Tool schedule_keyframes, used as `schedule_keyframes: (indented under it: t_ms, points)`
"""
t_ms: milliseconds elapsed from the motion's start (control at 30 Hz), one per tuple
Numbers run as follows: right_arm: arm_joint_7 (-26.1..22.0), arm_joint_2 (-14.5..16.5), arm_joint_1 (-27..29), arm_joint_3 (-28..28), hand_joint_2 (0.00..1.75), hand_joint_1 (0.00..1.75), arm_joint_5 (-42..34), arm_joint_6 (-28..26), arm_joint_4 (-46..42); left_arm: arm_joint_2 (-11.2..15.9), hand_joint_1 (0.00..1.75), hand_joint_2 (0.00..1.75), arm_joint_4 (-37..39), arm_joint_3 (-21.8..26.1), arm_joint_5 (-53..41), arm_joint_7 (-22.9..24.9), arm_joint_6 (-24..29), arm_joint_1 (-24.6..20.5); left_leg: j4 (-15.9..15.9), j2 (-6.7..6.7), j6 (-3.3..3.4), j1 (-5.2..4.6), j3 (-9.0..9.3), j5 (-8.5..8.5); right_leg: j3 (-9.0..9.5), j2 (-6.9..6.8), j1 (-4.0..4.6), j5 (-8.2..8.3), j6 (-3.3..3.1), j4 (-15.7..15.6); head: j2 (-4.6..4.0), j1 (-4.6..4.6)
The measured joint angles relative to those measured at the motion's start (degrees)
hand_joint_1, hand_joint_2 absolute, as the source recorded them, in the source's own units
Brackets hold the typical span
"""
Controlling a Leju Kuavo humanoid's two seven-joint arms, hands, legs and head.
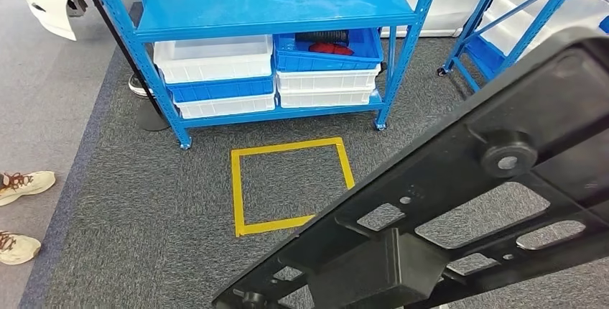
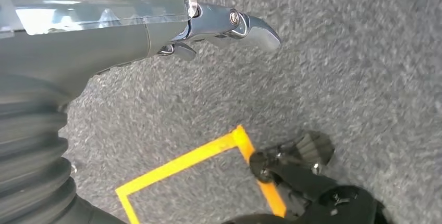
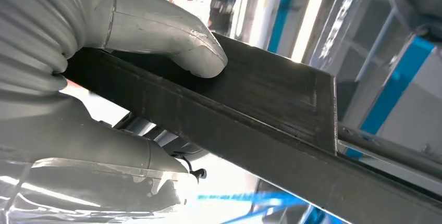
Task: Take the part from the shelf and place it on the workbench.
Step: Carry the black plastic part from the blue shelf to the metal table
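A large black plastic part (image 1: 391, 262) with cut-out windows and round bosses hangs slantwise close to the head view, from lower middle to upper right. My right hand (image 3: 62, 125) grips one edge of the part (image 3: 271, 104), with its thumb (image 3: 172, 41) pressed on the flat face. My left hand (image 2: 156, 31) hangs over the grey carpet with its fingers extended and nothing in it. The blue shelf (image 1: 273, 3) stands ahead across the carpet.
A yellow tape square (image 1: 287, 147) marks the carpet between me and the shelf, and the same yellow tape (image 2: 177, 164) lies below my left hand. White bins (image 1: 215, 57) and a blue bin (image 1: 327, 47) with red and black items sit low on the shelf. A second blue shelf (image 1: 503, 36) stands right. A person's shoes (image 1: 25, 183) are at the left.
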Motion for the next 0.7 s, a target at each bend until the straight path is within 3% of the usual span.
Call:
schedule_keyframes:
  t_ms: [67,133,267,333,400,467,500,600,633,700]
  points:
    - [0.6,-0.3,0.2,-0.1,1.75,1.75,0.0,-0.9,-1.3,-0.4,0.00,1.75,0.0,-0.6,0.0,0.1,-0.2,-0.1,0.5,-0.04,-0.32,-0.11,-0.61,0.33,5.96,0.00,0.12,2.17,-0.51,-8.4,0.00,0.01]
    - [0.9,-0.4,0.1,-0.1,1.75,1.75,-0.3,-1.1,-2.2,-0.7,0.00,1.75,0.0,-0.9,0.0,0.3,-0.3,-0.2,0.8,-0.04,-0.79,-0.32,-1.11,0.58,9.09,0.00,0.39,2.94,-1.28,-13.7,0.00,0.00]
    - [1.5,-0.6,0.0,-0.1,1.75,1.75,-0.6,-1.1,-3.0,-1.1,0.00,1.75,0.0,-1.0,0.0,0.3,-0.4,-0.4,1.6,-0.08,-1.91,-0.31,-1.81,0.32,8.80,-0.13,0.28,3.52,-2.81,-14.7,0.00,0.00]
    - [2.2,-0.7,-0.4,-0.1,1.75,1.75,-1.1,-1.6,-3.2,-1.2,0.00,1.75,0.0,-1.0,0.0,0.4,-0.4,-0.4,6.0,-0.22,-2.35,-0.16,-3.75,-2.72,8.52,-0.29,0.15,4.05,-3.56,-15.1,0.00,0.00]
    - [2.6,-0.8,-1.4,-0.1,1.75,1.75,-1.7,-2.7,-3.1,-1.4,0.00,1.75,0.0,-1.0,0.1,0.4,-0.4,-0.3,13.6,-0.27,-2.70,-0.08,-7.04,-6.62,7.92,-0.31,0.30,4.38,-3.89,-15.0,0.00,0.00]
    - [2.0,-1.0,-3.0,-0.2,1.75,1.75,-2.0,-4.3,-2.8,-1.6,0.00,1.75,0.0,-0.9,0.3,0.5,-0.4,-0.3,17.2,-0.27,-2.88,-0.03,-8.21,-7.26,7.41,-0.26,0.42,4.67,-3.87,-14.9,0.00,0.00]
    - [1.6,-1.1,-4.0,-0.3,1.75,1.75,-2.0,-5.0,-2.6,-1.7,0.00,1.75,0.0,-0.8,0.5,0.5,-0.3,-0.3,15.7,-0.27,-2.86,-0.01,-7.24,-6.02,7.22,-0.21,0.43,4.78,-3.80,-14.7,0.00,0.00]
    - [1.2,-1.5,-7.4,-0.9,1.75,1.75,-2.6,-5.8,-2.2,-1.9,0.00,1.75,0.0,-0.4,0.6,0.5,-0.1,-0.4,4.7,-0.30,-2.30,-0.04,-1.63,-1.38,6.64,-0.11,0.58,4.91,-3.29,-13.9,0.00,0.00]
    - [1.1,-1.7,-8.5,-1.0,1.75,1.75,-2.9,-5.7,-2.0,-2.1,0.00,1.75,0.0,-0.1,0.6,0.5,0.1,-0.4,2.5,-0.32,-1.97,-0.12,-0.74,-0.80,6.35,-0.11,0.66,5.02,-2.97,-13.6,0.00,0.00]
    - [1.3,-2.2,-10.4,-1.0,1.75,1.75,-3.6,-5.2,-1.4,-2.4,0.00,1.75,0.0,0.6,0.6,0.5,0.4,-0.3,1.5,-0.36,-1.31,-0.33,-0.82,-0.63,5.92,-0.11,0.69,5.42,-2.22,-13.5,0.00,0.00]
